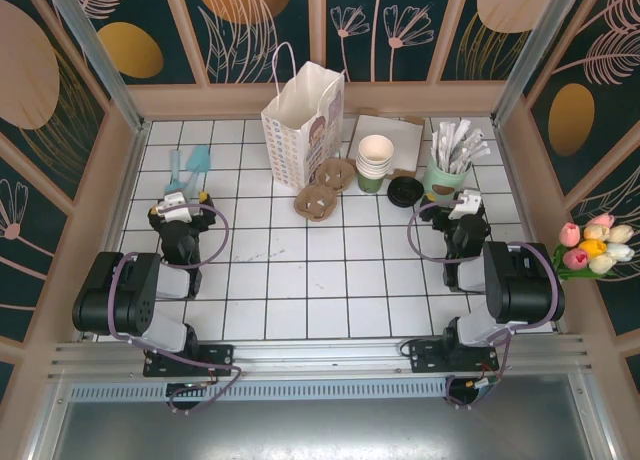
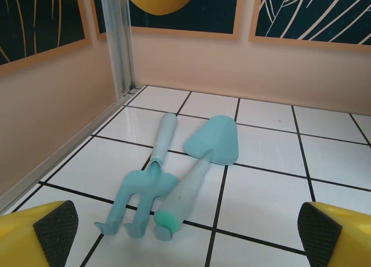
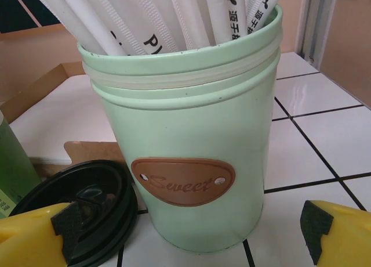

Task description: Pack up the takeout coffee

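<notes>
First step, nothing taken: my left claw (image 1: 187, 194) and right claw (image 1: 462, 198) stand wide apart, empty. Far on the desk, lidless green cups (image 1: 374, 163) are stacked between the white bag (image 1: 303, 110) and a stack of black lids (image 1: 405, 190). Next, I think, a lid must go on one cup.

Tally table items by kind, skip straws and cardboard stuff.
Bag: 1
Cup stack: 1
Lid stack: 1
Canister: 1
Fork: 1
Trowel: 1
Total: 6
</notes>
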Robot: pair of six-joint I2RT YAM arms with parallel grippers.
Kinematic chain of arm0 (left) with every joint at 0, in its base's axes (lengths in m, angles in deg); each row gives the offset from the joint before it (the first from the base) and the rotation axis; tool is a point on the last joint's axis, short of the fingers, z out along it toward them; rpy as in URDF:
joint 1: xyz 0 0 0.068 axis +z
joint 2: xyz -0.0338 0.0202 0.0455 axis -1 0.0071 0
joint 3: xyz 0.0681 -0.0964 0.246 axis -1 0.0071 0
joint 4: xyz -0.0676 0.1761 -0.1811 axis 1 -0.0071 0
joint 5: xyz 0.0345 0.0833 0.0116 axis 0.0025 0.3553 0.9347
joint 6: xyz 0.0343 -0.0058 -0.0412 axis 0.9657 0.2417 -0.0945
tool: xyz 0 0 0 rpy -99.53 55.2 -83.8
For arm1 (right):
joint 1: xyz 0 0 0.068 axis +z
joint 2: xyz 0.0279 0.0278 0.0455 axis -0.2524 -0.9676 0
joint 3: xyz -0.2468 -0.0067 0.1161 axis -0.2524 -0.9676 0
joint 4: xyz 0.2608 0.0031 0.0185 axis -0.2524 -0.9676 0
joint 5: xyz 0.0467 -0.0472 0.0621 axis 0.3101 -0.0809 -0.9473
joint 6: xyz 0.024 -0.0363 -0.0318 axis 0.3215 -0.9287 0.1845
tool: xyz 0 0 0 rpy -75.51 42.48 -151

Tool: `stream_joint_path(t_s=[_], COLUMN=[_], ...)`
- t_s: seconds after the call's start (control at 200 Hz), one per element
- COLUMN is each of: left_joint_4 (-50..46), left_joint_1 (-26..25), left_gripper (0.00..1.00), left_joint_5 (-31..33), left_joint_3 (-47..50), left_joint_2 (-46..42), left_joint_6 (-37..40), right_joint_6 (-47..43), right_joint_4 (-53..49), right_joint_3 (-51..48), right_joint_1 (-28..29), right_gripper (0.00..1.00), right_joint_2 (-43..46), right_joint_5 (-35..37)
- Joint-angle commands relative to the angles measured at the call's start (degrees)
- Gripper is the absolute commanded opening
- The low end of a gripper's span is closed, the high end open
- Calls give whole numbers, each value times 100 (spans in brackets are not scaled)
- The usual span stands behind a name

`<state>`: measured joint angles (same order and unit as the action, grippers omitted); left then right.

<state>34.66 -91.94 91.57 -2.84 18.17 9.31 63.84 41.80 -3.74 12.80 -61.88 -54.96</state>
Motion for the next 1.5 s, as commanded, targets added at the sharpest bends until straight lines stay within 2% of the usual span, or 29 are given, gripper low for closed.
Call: stream_joint_path(t_s=[0.0, 0.806, 0.866, 0.976, 1.156, 1.276, 1.336, 1.431, 1.496], left_joint_4=[209, 118, -270, -1530, -2389, -3441, -4265, -5744, -6371], left_joint_1=[15, 17, 11, 15, 7, 7, -2, -39, -139], left_gripper=[99, 99, 99, 99, 99, 99, 99, 99, 99], left_joint_5=[15, -89, -206, -202, 34, 147, 196, -372, -691], left_joint_3=[-40, -76, -217, -635, -805, -1158, -1479, -2093, -2313], left_joint_2=[28, -52, -231, -770, -1776, -2358, -2581, -2764, -2901], left_joint_6=[-80, -22, 22, 92, -282, -1000, -1732, -2651, -3113], right_joint_6=[-73, -106, -158, -250, -470, -374, -363, -192, 132], right_joint_4=[54, 6, -212, -751, -1629, -2496, -3027, -3693, -4062], right_joint_3=[104, 126, 210, 358, 541, 846, 1078, 1440, 1678], right_joint_1=[-32, -37, -20, 2, 289, 549, 725, 1107, 1299], right_gripper=[99, 99, 99, 99, 99, 99, 99, 99, 99], right_joint_2=[-30, -10, 83, 420, 1184, 1653, 1816, 1980, 2074], right_joint_5=[-142, -235, -349, -495, -323, -217, -261, -193, -145])
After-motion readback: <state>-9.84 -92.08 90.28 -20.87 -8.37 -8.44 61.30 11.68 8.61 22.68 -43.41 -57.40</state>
